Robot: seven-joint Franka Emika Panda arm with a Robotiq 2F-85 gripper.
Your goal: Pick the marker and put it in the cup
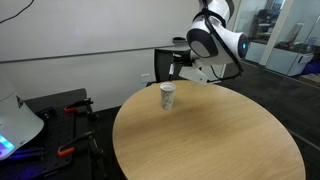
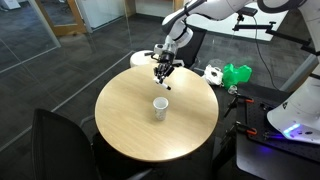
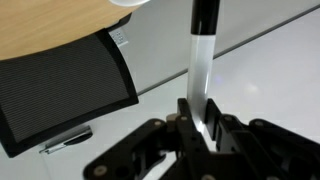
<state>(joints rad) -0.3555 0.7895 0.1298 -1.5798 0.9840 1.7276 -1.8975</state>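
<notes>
- The marker [image 3: 201, 70] is clamped between the two fingers of the gripper [image 3: 200, 125], as the wrist view shows. Its white body runs straight out from the fingertips, and the black cap is the end farthest from the gripper.
- In an exterior view the gripper [image 2: 163, 70] hangs above the far rim of the round wooden table [image 2: 120, 125] with its fingers pointing mostly sideways. The marker's long axis therefore appears far from upright, cap lowest.
- The cup [image 2: 159, 106] stands upright on the table with its mouth open. It is below the gripper and off to one side, toward the table's middle, well apart from the marker's tip, with bare wood between them.
- The pick looks done. What remains is a sideways carry until the cap hangs over the cup's mouth, then a descent and a release.
- The marker points well away from the cup's own axis, so much turning should be needed.
- The cup looks light and its mouth is narrow, so a cap that strikes the rim could tip it.
- A black mesh chair [image 3: 60, 85] sits past the table's edge, beyond the gripper in the wrist view.
</notes>
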